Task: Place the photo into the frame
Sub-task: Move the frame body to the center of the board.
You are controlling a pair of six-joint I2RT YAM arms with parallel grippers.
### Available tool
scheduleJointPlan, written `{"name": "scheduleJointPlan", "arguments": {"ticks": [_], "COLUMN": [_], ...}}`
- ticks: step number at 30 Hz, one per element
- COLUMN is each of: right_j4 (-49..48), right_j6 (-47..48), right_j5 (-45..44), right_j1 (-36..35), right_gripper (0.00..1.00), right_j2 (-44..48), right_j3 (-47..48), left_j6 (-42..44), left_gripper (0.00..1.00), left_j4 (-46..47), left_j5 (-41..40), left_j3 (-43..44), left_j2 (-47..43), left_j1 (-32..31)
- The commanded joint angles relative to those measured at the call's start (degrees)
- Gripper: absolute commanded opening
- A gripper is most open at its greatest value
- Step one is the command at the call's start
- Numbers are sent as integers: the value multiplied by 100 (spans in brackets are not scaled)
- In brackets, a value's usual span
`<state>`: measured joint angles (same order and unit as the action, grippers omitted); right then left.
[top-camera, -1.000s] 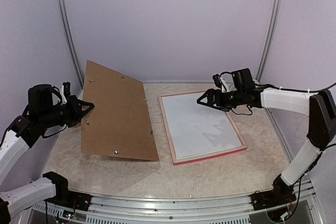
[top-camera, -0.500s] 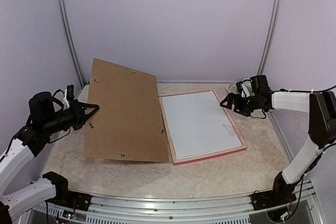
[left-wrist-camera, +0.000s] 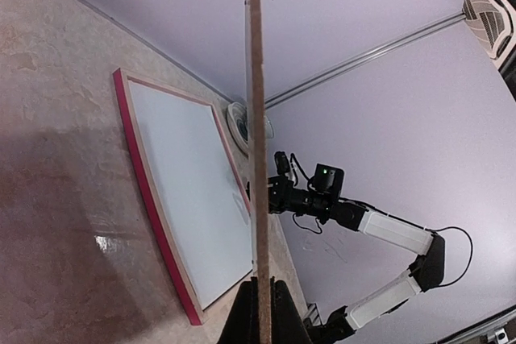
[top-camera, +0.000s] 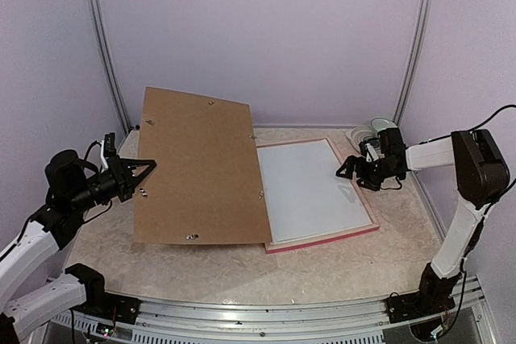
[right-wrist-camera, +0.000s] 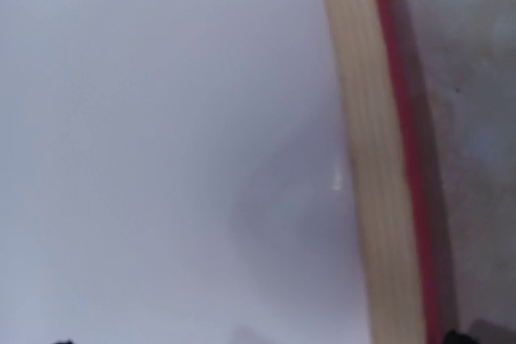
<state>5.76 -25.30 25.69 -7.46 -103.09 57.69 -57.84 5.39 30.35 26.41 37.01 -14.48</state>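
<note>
The frame lies back-up on the table's right half, pale wood rim with a pink outer edge. A white sheet fills its opening; the photo's picture side is hidden. My left gripper is shut on the left edge of a brown backing board, held tilted above the table, its right edge over the frame's left rim. The left wrist view shows the board edge-on between the fingers. My right gripper hovers open over the frame's right rim.
A white round object sits at the back right corner, behind the frame. Purple walls with metal rails close in the table on three sides. Bare marbled tabletop lies in front of the board and frame.
My left gripper has carried the board rightwards until it overlaps the frame's left rim. The right gripper has drawn back from over the white sheet to the frame's right rim, still open.
</note>
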Motion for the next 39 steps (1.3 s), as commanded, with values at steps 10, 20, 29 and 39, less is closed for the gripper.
{"name": "scheduleJointPlan", "arguments": {"ticks": [10,20,29,39], "right_j4": [-118,-280,-426,-445], "right_j6": [341,319,195,83], "right_j5": [-219,-371,-469,-527], "right_j1": [89,78,54,-179], "right_gripper": [72,42,25,15], "right_j2": [-320,-175,140,548], "right_j3": [153,-289,-770,-1113], "left_j6": [-192,-228,-324,-390], "left_gripper": [0,0,0,0], "left_j4": [989,1002,1056,1122], "left_j5": [138,123,88,60], "left_j3": [-118,-138,-205,-242], "left_j2": [-143,-103,-106,-72], "left_j1": [35,37,35,24]}}
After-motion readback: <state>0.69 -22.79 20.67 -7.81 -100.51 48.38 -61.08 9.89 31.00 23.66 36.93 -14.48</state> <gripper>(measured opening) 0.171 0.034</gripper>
